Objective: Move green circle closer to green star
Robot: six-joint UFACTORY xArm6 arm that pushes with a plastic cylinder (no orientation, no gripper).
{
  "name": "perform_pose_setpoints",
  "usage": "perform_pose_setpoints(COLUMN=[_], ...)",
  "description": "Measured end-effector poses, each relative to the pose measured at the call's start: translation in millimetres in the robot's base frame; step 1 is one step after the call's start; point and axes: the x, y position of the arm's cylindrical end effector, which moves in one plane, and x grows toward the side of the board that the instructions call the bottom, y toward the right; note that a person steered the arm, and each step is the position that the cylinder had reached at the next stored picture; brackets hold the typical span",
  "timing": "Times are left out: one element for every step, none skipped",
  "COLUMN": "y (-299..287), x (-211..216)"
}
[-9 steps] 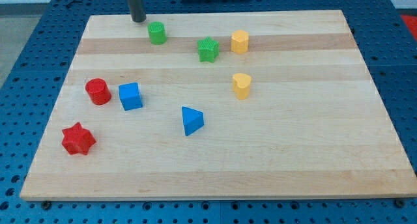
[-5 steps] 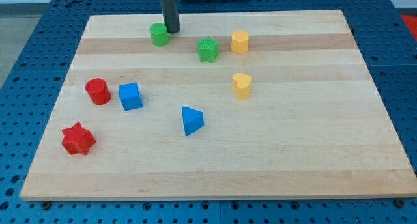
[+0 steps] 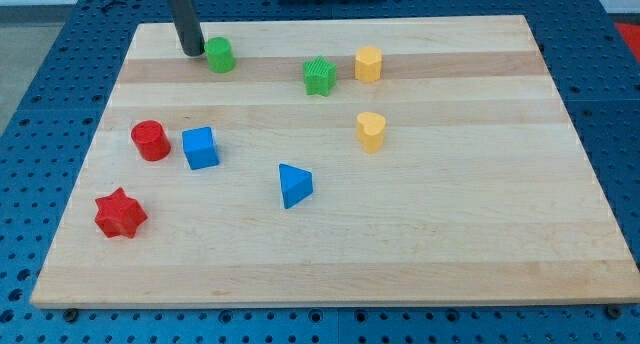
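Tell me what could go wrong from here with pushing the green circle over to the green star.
1. My tip sits just on the view's left of the green circle; an off-centre push could let it slip toward the board's top edge.
2. Pushing too far could knock the green star into the yellow block close beside it.

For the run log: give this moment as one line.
my tip: left of green circle block | green star block: apart, to its right

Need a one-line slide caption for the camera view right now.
My tip sits just left of the green circle, with the green star farther to the view's right.
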Motion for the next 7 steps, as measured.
perform_pose_setpoints(y=[19, 45, 64, 52, 58, 92, 120], x=[1, 7, 11, 11, 11, 12, 12])
